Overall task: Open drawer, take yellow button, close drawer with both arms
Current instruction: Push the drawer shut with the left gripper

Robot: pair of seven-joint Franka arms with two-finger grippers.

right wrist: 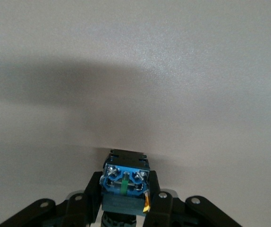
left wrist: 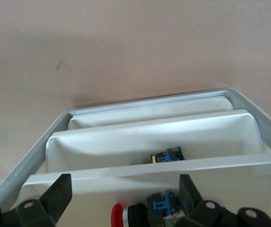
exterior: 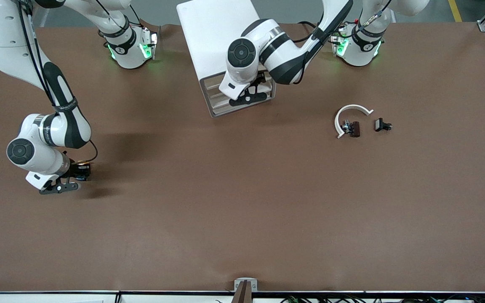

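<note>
The right gripper (right wrist: 125,201) is clenched on the button (right wrist: 125,182), held above the table (exterior: 242,210) near the edge at the right arm's end. The button's orange edge shows low on one side, with its blue base and black body. The left gripper (left wrist: 123,196) is spread wide over the open drawer (left wrist: 149,142), touching nothing. Other buttons lie in the smooth white trays.

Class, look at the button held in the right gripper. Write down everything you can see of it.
The button is small, with a blue base carrying metal screws and a green middle piece, set on a black body; an orange edge shows low on one side. The right gripper is shut on it, fingers against both flanks, holding it over bare brown table at the right arm's end.
</note>
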